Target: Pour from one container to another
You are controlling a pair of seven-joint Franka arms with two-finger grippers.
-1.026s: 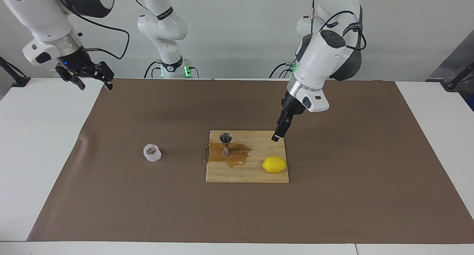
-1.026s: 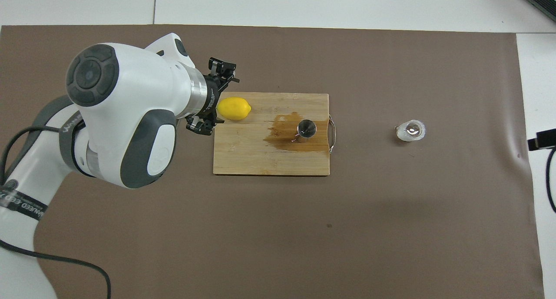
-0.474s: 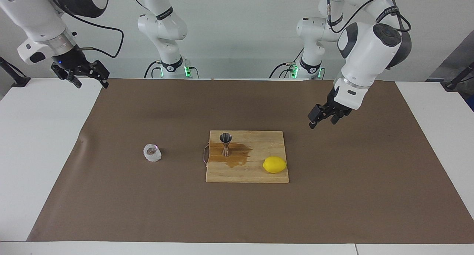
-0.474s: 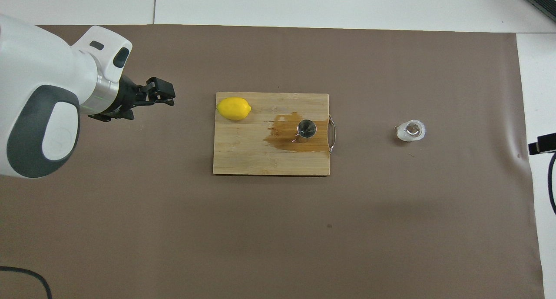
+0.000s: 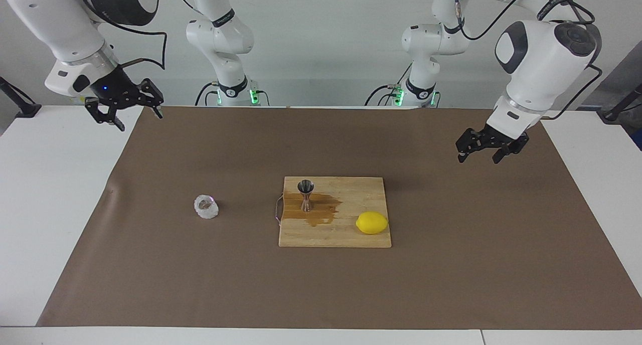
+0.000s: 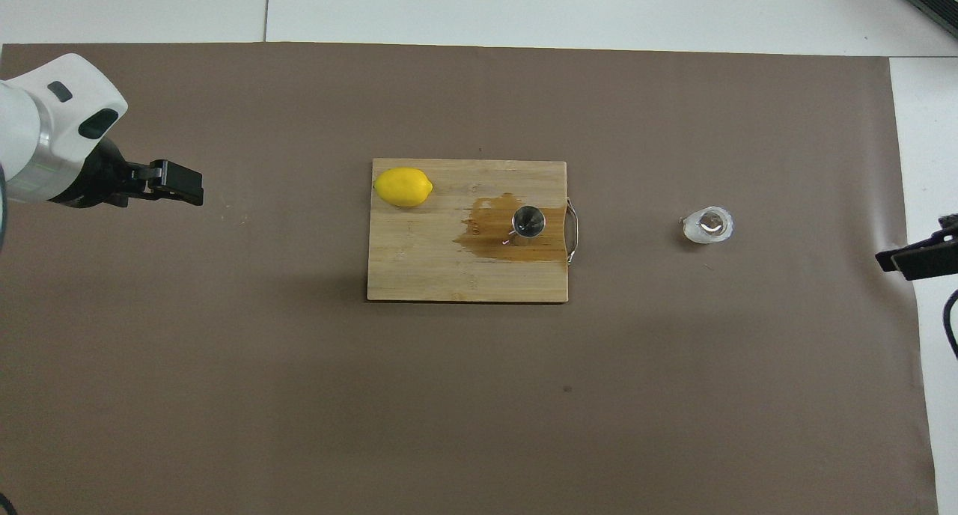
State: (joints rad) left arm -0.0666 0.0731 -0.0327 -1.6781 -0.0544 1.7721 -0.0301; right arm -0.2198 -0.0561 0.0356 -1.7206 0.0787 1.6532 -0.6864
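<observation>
right claw (image 6: 917, 259) cut by overhead edge, glass cup (image 5: 206, 206) contents unreadable

A wooden cutting board (image 5: 346, 237) is seen lying at the middle of a brown mat (image 5: 451, 275) spread over the white desk (image 5: 45, 194). A yellow lemon (image 5: 371, 222) is set on the board, and a brown puddle (image 5: 321, 212) is spread across the wood beside it.
</observation>
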